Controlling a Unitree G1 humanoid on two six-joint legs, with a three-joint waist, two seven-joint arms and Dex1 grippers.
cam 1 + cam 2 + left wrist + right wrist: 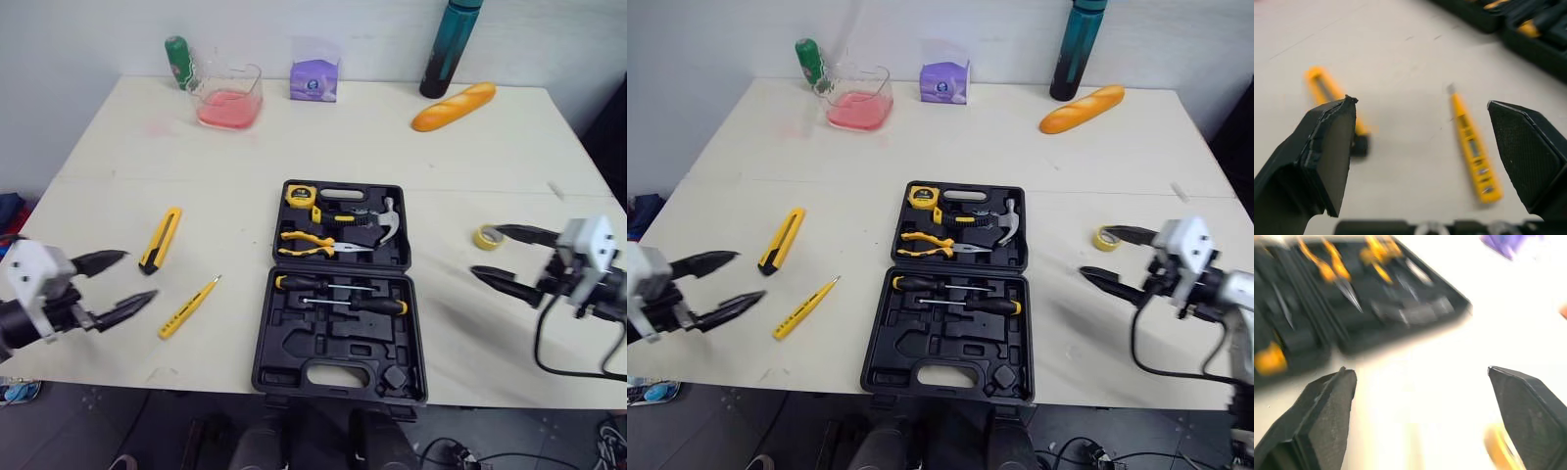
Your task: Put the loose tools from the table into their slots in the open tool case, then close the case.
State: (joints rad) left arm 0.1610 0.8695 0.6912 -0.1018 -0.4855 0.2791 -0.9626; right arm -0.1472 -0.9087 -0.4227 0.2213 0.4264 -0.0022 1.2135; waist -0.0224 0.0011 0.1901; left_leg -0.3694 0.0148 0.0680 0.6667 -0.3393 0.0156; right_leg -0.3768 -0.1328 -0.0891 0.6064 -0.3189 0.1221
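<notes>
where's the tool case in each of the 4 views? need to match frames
Left eye view: tool case lies open mid-table, at the robot's edge.
Right eye view: tool case, same spot, mid-table.
Left wrist view: tool case beyond the yellow tester pen.
Right wrist view: tool case, open, tools inside.
Shared landmark: yellow tool handles in its slots.

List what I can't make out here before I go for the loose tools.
Utility knife: left wrist view, blurred, partly behind a finger of the open left gripper.
Yellow tape roll: right wrist view, blurred and cut off by the frame edge.
Empty slots of the tool case: both eye views, black on black, too small to match to tools.
</notes>
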